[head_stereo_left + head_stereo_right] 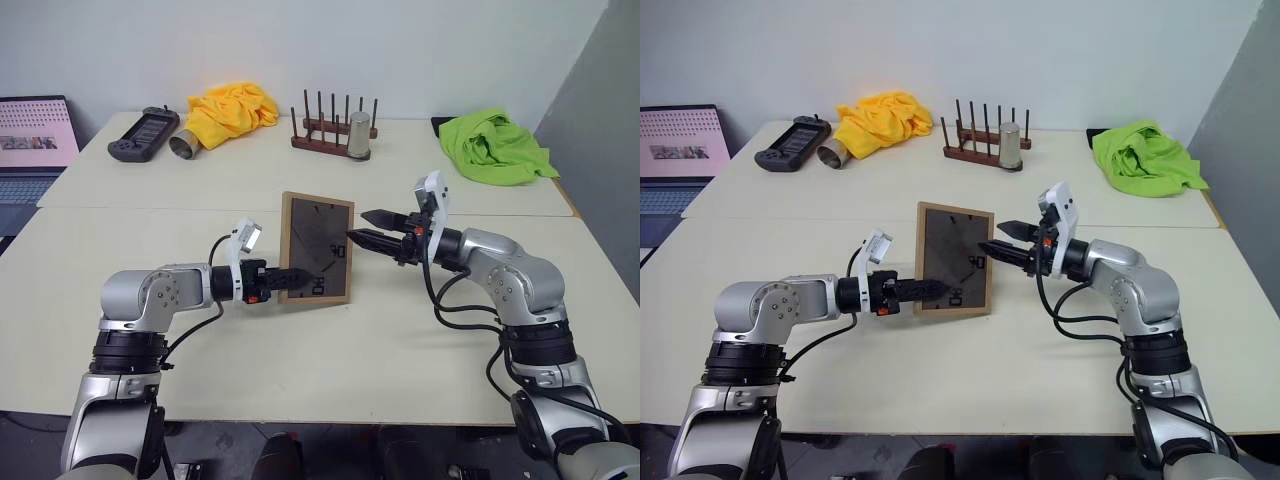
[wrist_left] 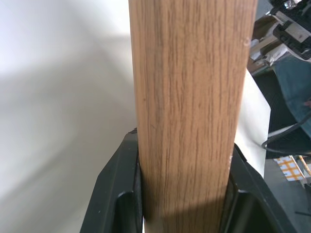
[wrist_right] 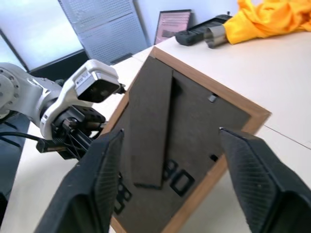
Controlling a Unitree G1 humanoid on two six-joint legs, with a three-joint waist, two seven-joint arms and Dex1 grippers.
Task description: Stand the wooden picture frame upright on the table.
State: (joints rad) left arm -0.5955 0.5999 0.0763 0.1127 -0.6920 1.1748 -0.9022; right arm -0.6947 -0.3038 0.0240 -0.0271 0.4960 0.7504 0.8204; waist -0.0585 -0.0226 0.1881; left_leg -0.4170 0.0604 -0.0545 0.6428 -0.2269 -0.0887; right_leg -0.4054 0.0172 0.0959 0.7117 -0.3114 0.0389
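Observation:
The wooden picture frame (image 1: 318, 250) is upright at the middle of the table (image 1: 330, 370), its dark back panel and fold-out stand (image 3: 150, 131) facing me. My left gripper (image 1: 290, 278) is shut on the frame's lower left edge. In the left wrist view the light-wood edge (image 2: 189, 97) sits clamped between the black fingers (image 2: 116, 194). My right gripper (image 1: 365, 228) is open just off the frame's right edge, and its fingertips (image 3: 252, 179) are spread wide in front of the back panel without gripping it.
Along the far side of the table are a dark peg rack (image 1: 325, 135) with a metal cup (image 1: 359, 136), a yellow cloth (image 1: 232, 112), a green cloth (image 1: 495, 148), a black handheld device (image 1: 143, 133) and a tipped metal cup (image 1: 185, 146). A laptop (image 1: 35, 140) stands at far left.

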